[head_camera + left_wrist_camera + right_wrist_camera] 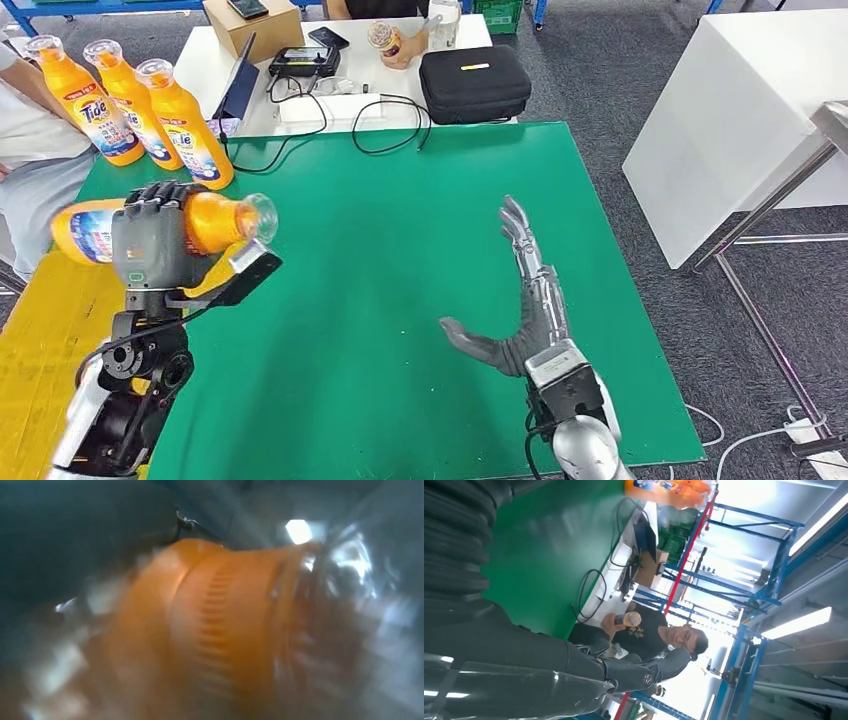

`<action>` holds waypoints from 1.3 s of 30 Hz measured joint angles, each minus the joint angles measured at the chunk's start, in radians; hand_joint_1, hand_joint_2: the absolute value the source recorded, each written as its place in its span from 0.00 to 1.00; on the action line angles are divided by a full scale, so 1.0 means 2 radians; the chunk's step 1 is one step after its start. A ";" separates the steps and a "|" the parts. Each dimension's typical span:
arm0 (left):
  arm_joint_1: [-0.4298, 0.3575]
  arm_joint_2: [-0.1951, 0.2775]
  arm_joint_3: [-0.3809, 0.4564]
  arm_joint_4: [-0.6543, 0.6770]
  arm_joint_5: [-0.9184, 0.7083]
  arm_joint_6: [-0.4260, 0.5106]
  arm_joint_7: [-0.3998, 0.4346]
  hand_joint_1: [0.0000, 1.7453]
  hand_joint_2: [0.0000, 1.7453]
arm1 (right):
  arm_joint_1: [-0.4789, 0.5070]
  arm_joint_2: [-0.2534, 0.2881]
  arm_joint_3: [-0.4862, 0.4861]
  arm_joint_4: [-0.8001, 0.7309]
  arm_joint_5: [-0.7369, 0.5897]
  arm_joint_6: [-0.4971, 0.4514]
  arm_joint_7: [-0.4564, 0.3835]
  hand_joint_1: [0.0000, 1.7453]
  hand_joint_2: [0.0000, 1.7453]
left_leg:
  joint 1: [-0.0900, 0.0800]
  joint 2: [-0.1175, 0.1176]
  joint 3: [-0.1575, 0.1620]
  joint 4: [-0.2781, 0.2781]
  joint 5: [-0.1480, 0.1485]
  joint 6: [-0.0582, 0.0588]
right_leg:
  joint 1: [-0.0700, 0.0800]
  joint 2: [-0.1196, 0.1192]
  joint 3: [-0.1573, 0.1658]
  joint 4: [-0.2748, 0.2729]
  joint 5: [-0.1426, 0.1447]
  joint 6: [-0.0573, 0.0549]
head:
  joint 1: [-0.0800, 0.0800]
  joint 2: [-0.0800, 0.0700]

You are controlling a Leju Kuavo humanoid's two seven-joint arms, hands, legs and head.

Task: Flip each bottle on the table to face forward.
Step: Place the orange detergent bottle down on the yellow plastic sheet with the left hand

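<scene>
the left hand (150, 238) wraps the bottle (215, 220), lifted sideways above the mat's (400, 250) left edge, cap pointing right. smooth, rigid orange plastic, probably slippery and liquid-heavy, so a grip round the waist seems best. the right hand (525, 300) hovers spread, empty. 3 bottles (140, 110) stand behind.

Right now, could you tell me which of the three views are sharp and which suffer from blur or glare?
Head view: evenly lit and sharp, the left hand gripping the orange bottle clearly. Left wrist view: heavily blurred and dim, the bottle an orange smear, with one bright glare spot. Right wrist view: the green table is in focus, but the ceiling lights are blown out and the right hand is dark against them.
</scene>
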 joint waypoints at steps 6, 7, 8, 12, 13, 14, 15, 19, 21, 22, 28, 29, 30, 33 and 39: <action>-0.053 0.029 -0.019 0.112 -0.060 -0.016 0.041 1.00 1.00 | 0.002 -0.002 -0.020 -0.012 -0.001 0.018 0.000 0.00 1.00 | 0.000 0.001 0.000 0.000 0.001 0.000 | 0.000 0.000 0.000 0.000 0.000 0.000 | 0.000 0.000; -0.059 0.032 -0.022 0.125 -0.061 -0.018 0.043 1.00 1.00 | 0.002 -0.002 -0.021 -0.013 0.000 0.019 0.001 0.00 1.00 | 0.000 0.001 0.000 0.000 0.001 0.000 | 0.000 0.000 0.000 0.000 0.000 0.000 | 0.000 0.000; -0.065 0.034 -0.025 0.138 -0.061 -0.023 0.046 1.00 1.00 | 0.002 -0.002 -0.022 -0.014 0.000 0.021 0.001 0.00 1.00 | 0.000 0.001 0.000 0.000 0.001 0.000 | 0.000 0.000 0.000 0.000 0.000 0.000 | 0.000 0.000; -0.096 0.039 -0.034 0.209 -0.055 -0.042 0.048 1.00 1.00 | 0.001 -0.003 -0.023 -0.014 0.003 0.030 0.004 0.00 1.00 | 0.000 0.000 0.000 0.000 0.001 0.000 | 0.000 0.000 0.000 0.000 0.000 0.000 | 0.000 0.000; -0.106 0.040 -0.034 0.231 -0.052 -0.044 0.046 1.00 1.00 | 0.001 -0.003 -0.023 -0.014 0.002 0.031 0.005 0.00 1.00 | 0.000 0.000 -0.001 0.000 0.001 0.000 | 0.000 0.000 0.000 0.000 0.000 0.000 | 0.000 0.000; -0.115 0.040 -0.035 0.254 -0.048 -0.046 0.044 1.00 1.00 | 0.000 -0.003 -0.023 -0.014 0.002 0.033 0.005 0.00 1.00 | 0.000 0.000 -0.001 0.000 0.001 0.000 | 0.000 0.000 0.000 0.000 0.000 0.000 | 0.000 0.000; -0.124 0.041 -0.036 0.277 -0.046 -0.051 0.042 1.00 1.00 | 0.000 -0.003 -0.023 -0.014 0.001 0.035 0.005 0.00 1.00 | 0.000 0.000 -0.001 0.000 0.001 0.000 | 0.000 0.000 0.000 0.000 0.000 0.000 | 0.000 0.000; -0.152 0.042 -0.036 0.353 -0.030 -0.071 0.034 1.00 1.00 | -0.004 -0.003 -0.023 -0.012 -0.004 0.039 0.005 0.00 1.00 | 0.000 0.000 -0.001 0.000 0.001 0.000 | 0.000 0.000 0.000 0.000 0.000 0.000 | 0.000 0.000; -0.159 0.042 -0.035 0.381 -0.020 -0.081 0.031 1.00 1.00 | -0.005 -0.003 -0.023 -0.010 -0.006 0.041 0.005 0.00 1.00 | 0.000 0.000 -0.001 0.000 0.001 0.000 | 0.000 0.000 0.000 0.000 0.000 0.000 | 0.000 0.000; -0.162 0.042 -0.033 0.392 -0.012 -0.085 0.028 1.00 1.00 | -0.005 -0.003 -0.023 -0.010 -0.007 0.042 0.005 0.00 1.00 | 0.000 0.000 -0.001 0.000 0.001 0.000 | 0.000 0.000 0.000 0.000 0.000 0.000 | 0.000 0.000; -0.173 0.041 -0.009 0.441 0.035 -0.112 0.008 1.00 1.00 | -0.006 -0.003 -0.022 -0.004 -0.011 0.045 0.006 0.00 1.00 | 0.000 0.000 -0.001 0.000 0.001 0.000 | 0.000 0.000 -0.001 0.000 0.000 0.000 | 0.000 0.000; -0.174 0.041 -0.006 0.445 0.037 -0.113 0.007 1.00 1.00 | -0.006 -0.003 -0.022 -0.003 -0.011 0.045 0.006 0.00 1.00 | 0.000 0.000 -0.001 0.000 0.001 0.000 | 0.000 0.000 -0.001 0.000 0.000 0.000 | 0.000 0.000; -0.175 0.041 -0.004 0.449 0.038 -0.113 0.007 1.00 1.00 | -0.007 -0.003 -0.021 -0.002 -0.011 0.045 0.006 0.00 1.00 | 0.000 0.000 -0.001 0.000 0.001 0.000 | 0.000 0.000 -0.001 0.000 0.000 0.000 | 0.000 0.000; -0.176 0.040 0.002 0.457 0.038 -0.113 0.006 1.00 1.00 | -0.007 -0.003 -0.021 0.000 -0.011 0.045 0.006 0.00 1.00 | 0.000 0.000 -0.001 0.000 0.001 0.000 | 0.000 0.000 -0.001 0.000 0.000 0.000 | 0.000 0.000; -0.179 0.037 0.013 0.467 0.057 -0.128 -0.002 0.99 1.00 | -0.009 -0.003 -0.021 0.005 -0.014 0.047 0.006 0.00 1.00 | 0.000 0.000 -0.001 0.000 0.001 0.000 | 0.000 0.000 -0.001 0.000 0.000 0.000 | 0.000 0.000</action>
